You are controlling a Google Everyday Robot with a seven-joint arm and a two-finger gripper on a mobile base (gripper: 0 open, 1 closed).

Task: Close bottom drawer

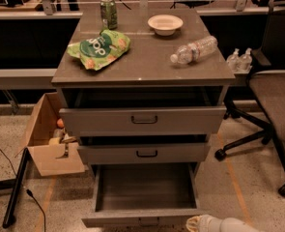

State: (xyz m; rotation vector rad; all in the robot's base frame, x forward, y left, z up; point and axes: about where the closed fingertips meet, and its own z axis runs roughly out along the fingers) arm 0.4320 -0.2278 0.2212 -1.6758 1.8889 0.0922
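Camera view, entry one: gripper (195, 223), at 5 o'clock in frame, its pale arm running off the lower edge. We cannot tell whether it is spread or closed.

Entry two: bottom drawer (144, 192), at 6 o'clock, pulled fully out, tray bare. Its front panel sits just at the gripper's 9 o'clock; we cannot confirm contact.

Entry three: middle drawer (147, 153) and top drawer (144, 120), at 12 o'clock from the tray, each slightly ajar.

Entry four: cabinet top carrying green bag (101, 48), can (108, 12), bowl (165, 24), water bottle (195, 50).

Status, as we judge it: closing not begun; the whole inward push remains.
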